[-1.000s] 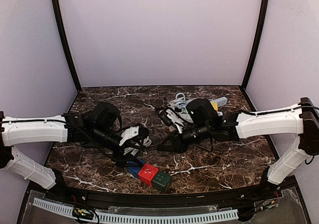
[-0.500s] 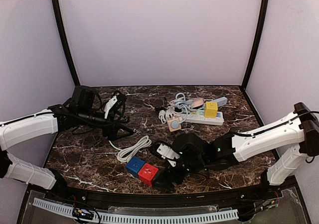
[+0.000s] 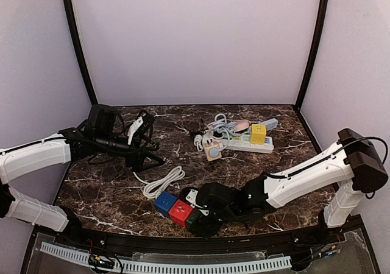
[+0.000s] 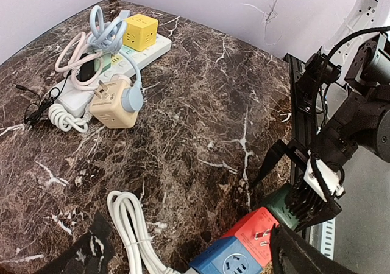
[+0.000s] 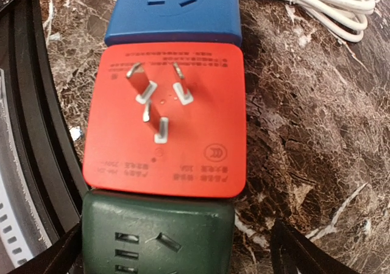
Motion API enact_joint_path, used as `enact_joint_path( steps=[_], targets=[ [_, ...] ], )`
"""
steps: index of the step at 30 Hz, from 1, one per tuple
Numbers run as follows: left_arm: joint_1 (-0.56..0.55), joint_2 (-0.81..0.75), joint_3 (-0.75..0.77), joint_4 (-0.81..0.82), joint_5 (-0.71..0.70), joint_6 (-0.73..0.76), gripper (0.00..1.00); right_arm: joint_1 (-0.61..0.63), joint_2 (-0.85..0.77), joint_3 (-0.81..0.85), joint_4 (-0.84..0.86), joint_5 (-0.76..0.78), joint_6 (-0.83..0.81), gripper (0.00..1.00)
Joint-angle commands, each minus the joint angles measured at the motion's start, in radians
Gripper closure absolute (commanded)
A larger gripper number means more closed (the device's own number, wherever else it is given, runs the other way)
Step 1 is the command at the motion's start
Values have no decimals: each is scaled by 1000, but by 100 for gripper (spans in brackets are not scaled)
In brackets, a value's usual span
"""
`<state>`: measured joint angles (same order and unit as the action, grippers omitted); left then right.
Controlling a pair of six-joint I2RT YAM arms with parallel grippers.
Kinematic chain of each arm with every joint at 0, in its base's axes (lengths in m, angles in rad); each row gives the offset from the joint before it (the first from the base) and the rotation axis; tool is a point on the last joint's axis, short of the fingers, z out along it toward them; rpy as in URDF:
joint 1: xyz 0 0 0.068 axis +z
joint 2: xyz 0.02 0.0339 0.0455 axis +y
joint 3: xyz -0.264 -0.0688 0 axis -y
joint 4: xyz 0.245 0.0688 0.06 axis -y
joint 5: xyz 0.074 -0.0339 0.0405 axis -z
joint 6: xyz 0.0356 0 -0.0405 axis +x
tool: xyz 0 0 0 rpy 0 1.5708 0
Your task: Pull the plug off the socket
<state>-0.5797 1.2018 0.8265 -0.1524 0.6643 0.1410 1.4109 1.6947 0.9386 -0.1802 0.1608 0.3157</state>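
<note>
Where the right pincer (image 4: 292, 186) gapes — green cube (image 5: 158, 237) sits between its jaws.

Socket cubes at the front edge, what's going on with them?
The right gripper hangs open over the green cube, not gripping it. That cube, the red cube and the blue cube lie pressed together in a row, the red one's pins facing up. The left gripper is open off to the left, empty.

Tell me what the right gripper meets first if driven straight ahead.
Probably the green cube, framed by the open right gripper, next to the red cube; depth is unclear.
</note>
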Motion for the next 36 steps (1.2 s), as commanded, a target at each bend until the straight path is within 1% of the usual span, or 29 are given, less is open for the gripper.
enact_joint_path(
  steps=[1, 2, 5, 6, 9, 12, 15, 18, 21, 23, 27, 31, 34, 36],
  targets=[
    [8, -1, -6, -3, 23, -3, 12, 8, 54, 47, 2, 54, 0, 16],
    [7, -1, -6, -4, 26, -3, 12, 8, 65, 55, 2, 52, -4, 25],
    [7, 2, -6, -8, 29, 4, 12, 8, 72, 61, 6, 56, -5, 61],
    [6, 1, -5, -10, 30, 8, 12, 5, 63, 60, 7, 59, -4, 72],
    [6, 0, -6, -20, 33, 23, 12, -15, 12, 44, 14, 56, 6, 100],
    [7, -6, -8, -27, 55, 45, 12, -59, -73, 7, 70, -6, 11, 100],
    [1, -15, -14, -16, 99, 45, 12, -127, -175, -49, 160, -131, 2, 100],
    [-34, -19, -16, -17, 83, 58, 12, -201, -230, -68, 223, -278, -9, 100],
    [-124, 8, 12, -86, 20, 103, 12, -271, -244, -48, 242, -443, -22, 100],
    [-160, 28, 40, -123, 8, 125, 12, -303, -239, -25, 238, -525, -34, 100],
    [-175, 45, 74, -151, -26, 158, 10, -349, -221, 30, 196, -677, -65, 100],
    [-176, 62, 98, -208, -115, 189, 7, -361, -200, 99, 103, -761, -100, 100],
    [-176, 73, 93, -218, -111, 184, 6, -361, -207, 111, 74, -767, -111, 100],
    [-176, 78, 87, -219, -79, 177, 6, -362, -224, 106, 71, -752, -118, 100]
  ],
)
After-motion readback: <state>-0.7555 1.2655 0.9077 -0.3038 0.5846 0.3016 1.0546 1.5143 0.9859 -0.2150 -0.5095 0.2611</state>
